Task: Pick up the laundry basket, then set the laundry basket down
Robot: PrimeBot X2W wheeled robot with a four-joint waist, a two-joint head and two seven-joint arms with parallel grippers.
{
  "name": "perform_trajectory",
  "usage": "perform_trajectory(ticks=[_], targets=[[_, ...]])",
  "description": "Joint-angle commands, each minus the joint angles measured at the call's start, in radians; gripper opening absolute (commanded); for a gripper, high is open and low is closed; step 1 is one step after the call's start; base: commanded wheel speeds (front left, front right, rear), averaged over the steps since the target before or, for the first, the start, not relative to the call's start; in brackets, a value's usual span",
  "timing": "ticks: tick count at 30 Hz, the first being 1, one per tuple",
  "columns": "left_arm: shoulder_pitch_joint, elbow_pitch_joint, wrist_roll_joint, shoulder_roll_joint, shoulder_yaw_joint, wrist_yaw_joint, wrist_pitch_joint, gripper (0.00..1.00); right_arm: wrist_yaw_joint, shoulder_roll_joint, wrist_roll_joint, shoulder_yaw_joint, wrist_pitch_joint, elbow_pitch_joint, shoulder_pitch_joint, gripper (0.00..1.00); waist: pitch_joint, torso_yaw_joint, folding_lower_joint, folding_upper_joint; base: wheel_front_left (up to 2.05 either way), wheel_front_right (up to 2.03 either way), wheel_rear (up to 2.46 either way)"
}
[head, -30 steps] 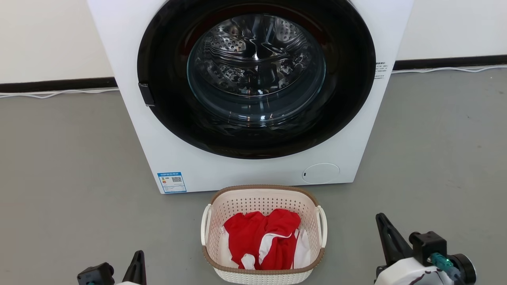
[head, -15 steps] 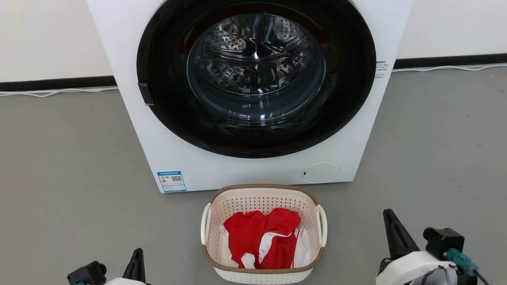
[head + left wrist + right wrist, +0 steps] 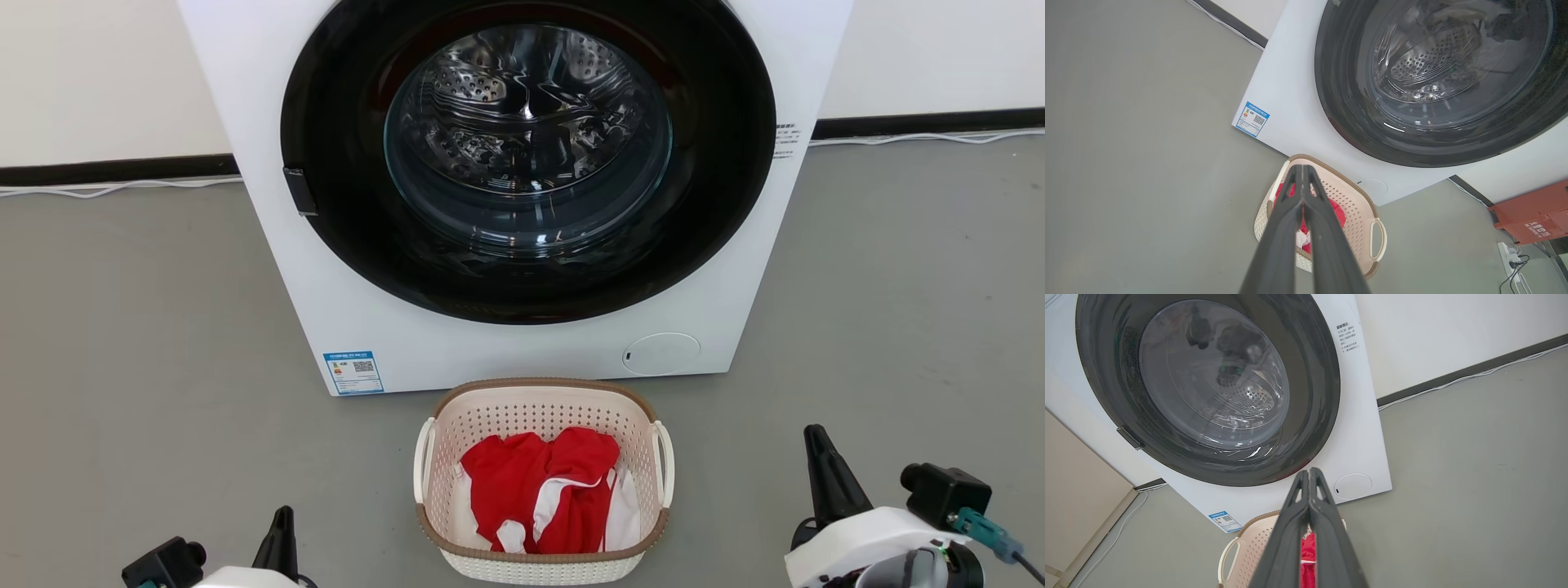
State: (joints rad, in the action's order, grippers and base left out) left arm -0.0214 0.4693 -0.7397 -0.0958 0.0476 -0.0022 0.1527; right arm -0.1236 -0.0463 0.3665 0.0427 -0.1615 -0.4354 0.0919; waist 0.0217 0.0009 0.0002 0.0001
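Basket (image 3: 542,390) of red clothes rests on the floor, washer (image 3: 457,359) just behind. Left claw (image 3: 283,516) and right claw (image 3: 814,437), both pressed together, flank the basket without contact, one per handle. This stance suits either reaching for it or having released it.

The laundry basket (image 3: 539,412) is seen in cream-white, dotted all over with small holes and edged by a brown woven-look rim. Its handles at 3 and 9 o'clock are white. A red garment (image 3: 522,482) banded with white is held inside. The washing machine (image 3: 351,286) is white and its door ring (image 3: 326,220) black, with a blue label (image 3: 353,372) at 7 o'clock. The floor (image 3: 139,367) is grey. The left end effector (image 3: 283,523) and right end effector (image 3: 816,449) are shown dark, almost black.
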Motion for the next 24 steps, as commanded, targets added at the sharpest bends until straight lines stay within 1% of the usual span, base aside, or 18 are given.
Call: perform_trajectory(ticks=[1,24], targets=[[-0.043,-0.033,-0.018,-0.007,-0.016,-0.014,-0.001,0.00,-0.002,-0.003,0.028,0.002,0.009,0.032,0.028,0.00,0.000,0.000,-0.0001,-0.0001,0.00,0.00,0.00],[-0.054,-0.080,-0.230,0.006,-0.053,-0.042,-0.067,0.00,-0.003,-0.004,0.331,0.019,0.075,0.072,0.025,0.00,-0.006,0.000,-0.0002,-0.0001,0.00,0.00,0.00]])
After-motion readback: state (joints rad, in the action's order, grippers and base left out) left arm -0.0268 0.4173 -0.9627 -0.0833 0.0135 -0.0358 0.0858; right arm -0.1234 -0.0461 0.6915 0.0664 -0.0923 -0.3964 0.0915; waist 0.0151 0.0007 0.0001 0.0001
